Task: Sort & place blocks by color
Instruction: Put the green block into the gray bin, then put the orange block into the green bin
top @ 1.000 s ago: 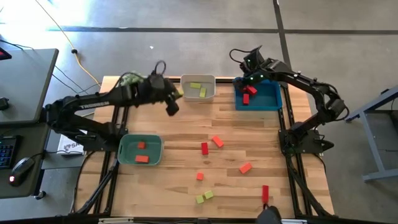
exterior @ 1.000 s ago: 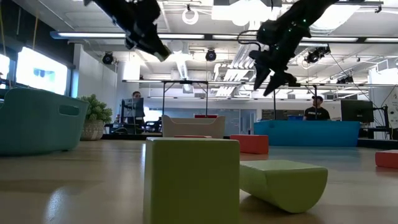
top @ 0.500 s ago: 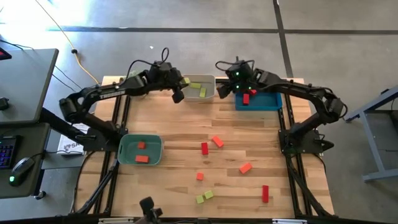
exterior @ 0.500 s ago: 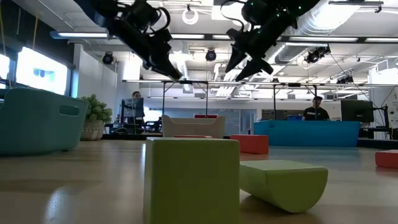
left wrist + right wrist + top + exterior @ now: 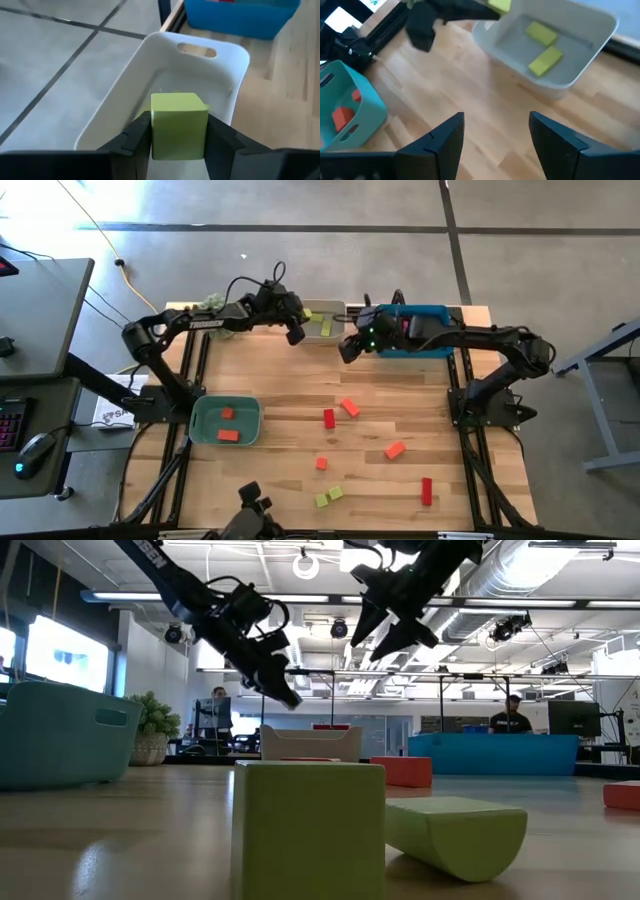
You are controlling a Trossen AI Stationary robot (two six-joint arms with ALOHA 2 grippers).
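My left gripper (image 5: 295, 332) is shut on a yellow-green cube (image 5: 178, 125) over the left edge of the white tray (image 5: 338, 308), which holds two yellow-green blocks (image 5: 543, 46). My right gripper (image 5: 349, 348) is open and empty over the table, just near-right of that tray. The blue tray (image 5: 432, 344) lies behind my right arm, its contents mostly hidden. The teal tray (image 5: 226, 442) at the left holds orange blocks. Loose red (image 5: 329, 418), orange (image 5: 349, 407) and yellow-green (image 5: 328, 496) blocks lie flat on the table. My left gripper pinches the yellow-green cube by two opposite side faces (image 5: 156, 131) between its two fingers (image 5: 137, 137). The cube is lifted clear, above the inside of the white tray, and sits level in the hold.
More loose blocks lie toward the near edge: orange (image 5: 395, 449), orange (image 5: 321, 463), red (image 5: 427, 490). A fuzzy green plant (image 5: 207, 304) stands at the far left corner. In the low view a yellow-green cube (image 5: 308, 830) stands close to the camera. People show in the room behind.
My left gripper has carried the yellow-green cube toward the table's right and far edges and down, up to the white tray. My right gripper has left the blue tray and gone toward the table's left and near edges, past the white tray's right side.
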